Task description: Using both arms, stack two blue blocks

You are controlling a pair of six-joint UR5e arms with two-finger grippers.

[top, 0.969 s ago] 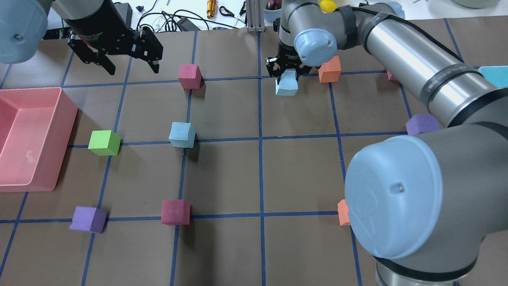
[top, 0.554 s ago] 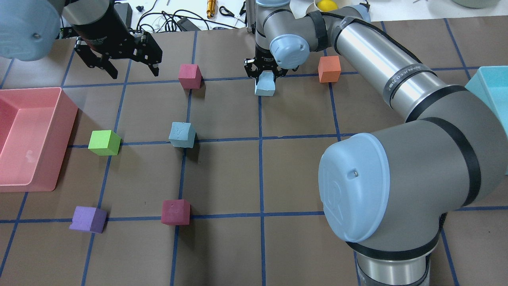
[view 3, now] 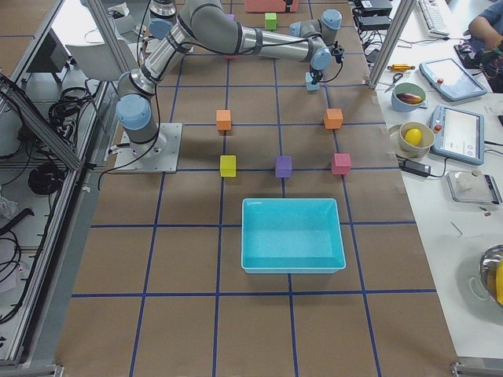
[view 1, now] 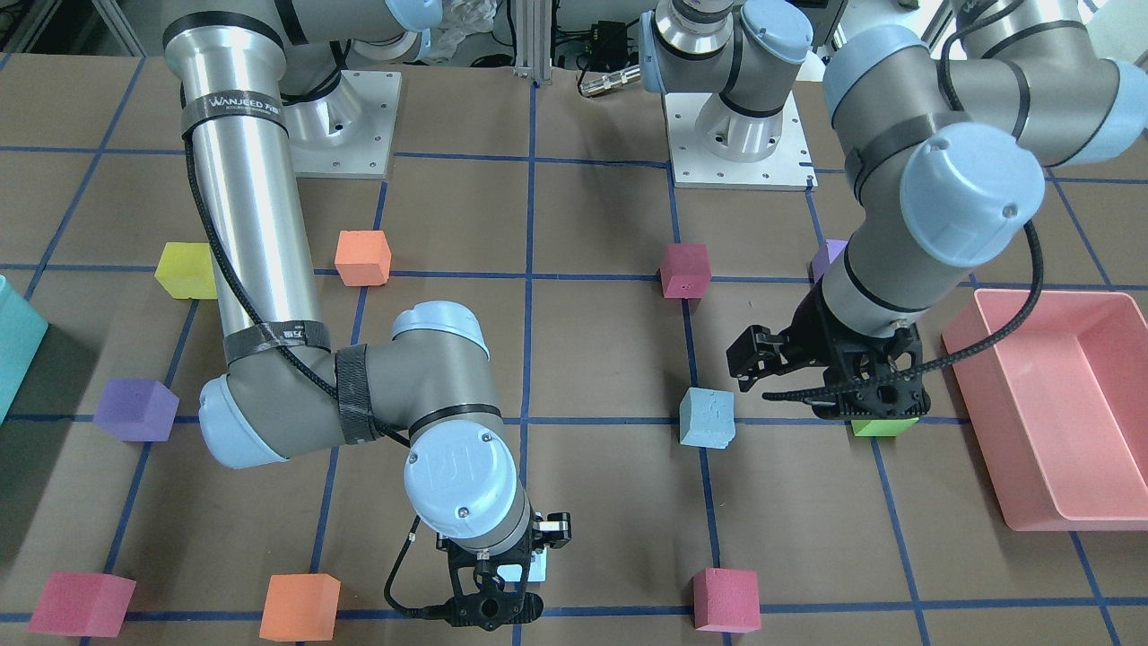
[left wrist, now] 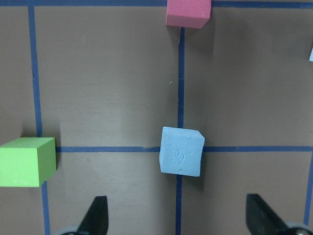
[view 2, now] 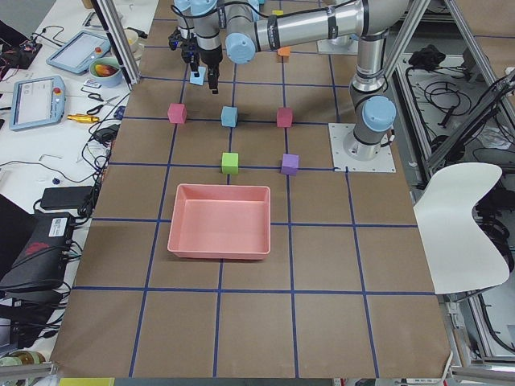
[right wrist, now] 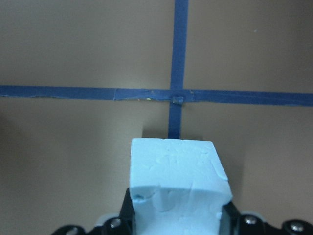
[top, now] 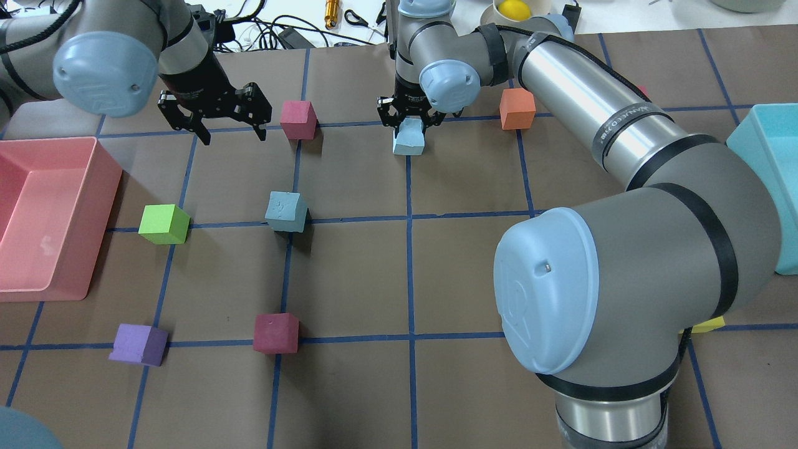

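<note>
One blue block [top: 286, 211] sits on the table on a blue tape line, left of centre; it also shows in the front view [view 1: 707, 417] and the left wrist view [left wrist: 182, 151]. My right gripper [top: 408, 123] is shut on the other blue block [top: 408, 138], held just above a tape crossing at the far middle; the right wrist view shows this block [right wrist: 178, 188] between the jaws. My left gripper [top: 232, 136] is open and empty, hovering beyond the resting blue block and a little to its left. Its fingers [left wrist: 95, 218] frame that block in the left wrist view.
A pink bin [top: 93, 187] stands at the left edge and a teal bin [top: 760, 131] at the right. A green cube [top: 163, 224], crimson cubes [top: 298, 119] [top: 275, 333], an orange cube [top: 517, 108] and a purple cube [top: 138, 343] lie scattered on the grid.
My right gripper has carried its blue block to the left along the far tape line. My left gripper has moved right and nearer, toward the resting blue block, still open.
</note>
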